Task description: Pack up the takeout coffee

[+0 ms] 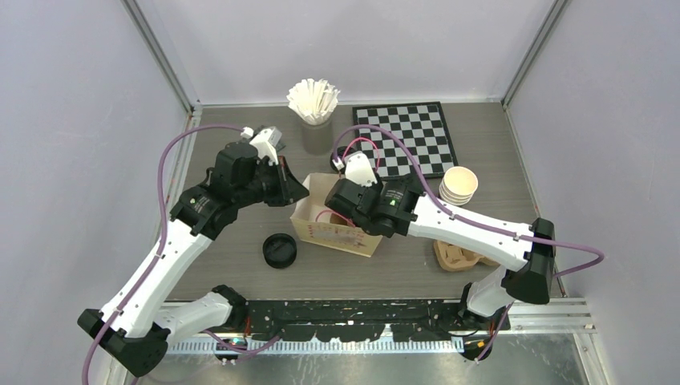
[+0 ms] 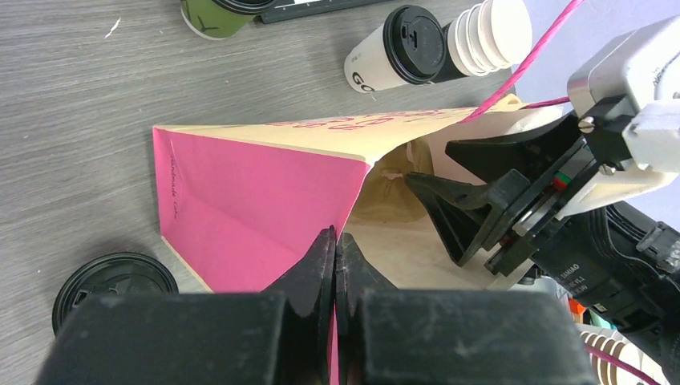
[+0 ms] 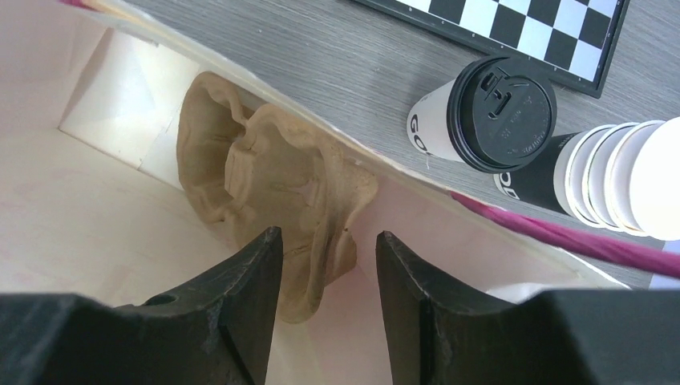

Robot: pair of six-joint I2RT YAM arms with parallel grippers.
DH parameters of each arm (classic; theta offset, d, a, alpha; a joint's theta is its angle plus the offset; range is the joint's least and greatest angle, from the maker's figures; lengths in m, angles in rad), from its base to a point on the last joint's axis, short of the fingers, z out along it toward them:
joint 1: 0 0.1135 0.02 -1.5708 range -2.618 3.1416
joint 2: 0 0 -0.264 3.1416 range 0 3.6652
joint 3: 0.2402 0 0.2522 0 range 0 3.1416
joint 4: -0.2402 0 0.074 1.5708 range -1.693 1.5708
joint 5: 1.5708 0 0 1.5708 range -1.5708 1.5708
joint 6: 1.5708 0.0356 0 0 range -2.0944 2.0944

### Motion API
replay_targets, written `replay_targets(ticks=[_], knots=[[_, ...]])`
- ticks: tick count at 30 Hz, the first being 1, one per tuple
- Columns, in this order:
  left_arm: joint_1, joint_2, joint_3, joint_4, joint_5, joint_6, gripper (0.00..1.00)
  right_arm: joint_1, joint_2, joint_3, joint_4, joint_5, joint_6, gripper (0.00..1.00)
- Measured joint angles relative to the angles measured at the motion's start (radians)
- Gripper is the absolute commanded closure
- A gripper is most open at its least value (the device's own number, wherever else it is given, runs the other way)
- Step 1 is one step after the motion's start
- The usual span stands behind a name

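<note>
Now, left hand [image 2: 334,243] tight on bag [image 2: 257,200] — right hand [image 3: 329,237] half-open.

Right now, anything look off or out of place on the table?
Yes. Inside the bag, the pulp carrier looks tipped against a wall rather than flat.
</note>
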Motion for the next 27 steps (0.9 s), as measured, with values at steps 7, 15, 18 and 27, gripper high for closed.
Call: replay_targets(ticks=[7,15,18,27], knots=[[0.0,-0.001,-0.006,0.003,0.013,-0.008,1.0,-0.014,0.0,-0.05,0.051,0.01,0.003,0.49],[0.0,-0.01,-0.014,0.003,0.024,-0.01,1.0,-0.023,0.001,-0.097,0.096,0.042,0.004,0.7],[0.0,-0.011,-0.018,0.002,0.027,-0.016,1.0,-0.024,0.001,-0.1,0.101,0.056,0.001,0.82],[0.0,-0.011,-0.019,0.002,0.03,-0.026,1.0,-0.025,-0.065,-0.103,0.111,0.042,-0.025,0.93]])
